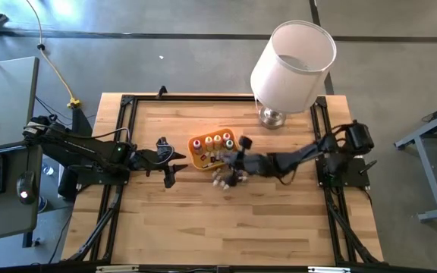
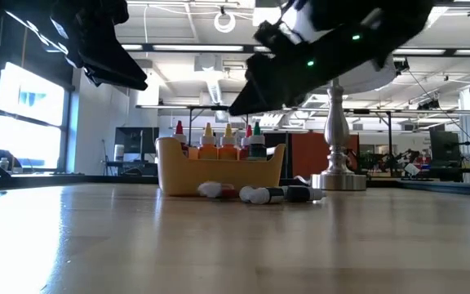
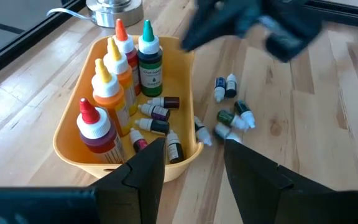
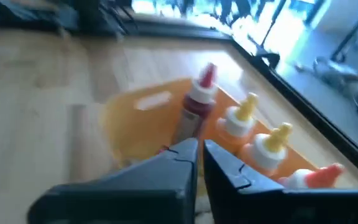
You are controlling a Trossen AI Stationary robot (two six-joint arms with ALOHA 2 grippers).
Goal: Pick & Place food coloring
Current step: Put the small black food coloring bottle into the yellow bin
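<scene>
The food coloring is split in two groups. Several tall bottles [image 3: 110, 87] with red, yellow, orange and green tips stand in the orange tray [image 3: 73, 146], and small vials [image 3: 157, 113] lie beside them on its floor. More vials [image 3: 232, 115] lie loose on the table by the tray's near right corner [image 1: 224, 179]. My right gripper [image 4: 201, 155] hovers over the tray's near right part [image 1: 230, 161] with its fingers shut, and nothing shows between them. My left gripper [image 3: 194, 165] is open, raised just left of the tray [image 1: 174, 168].
A table lamp with a white shade [image 1: 293, 61] and a metal base [image 2: 337, 175] stands behind the tray toward the far right. A black frame [image 1: 127, 102] runs along the table's edges. Bare wood lies on the near side of the tray.
</scene>
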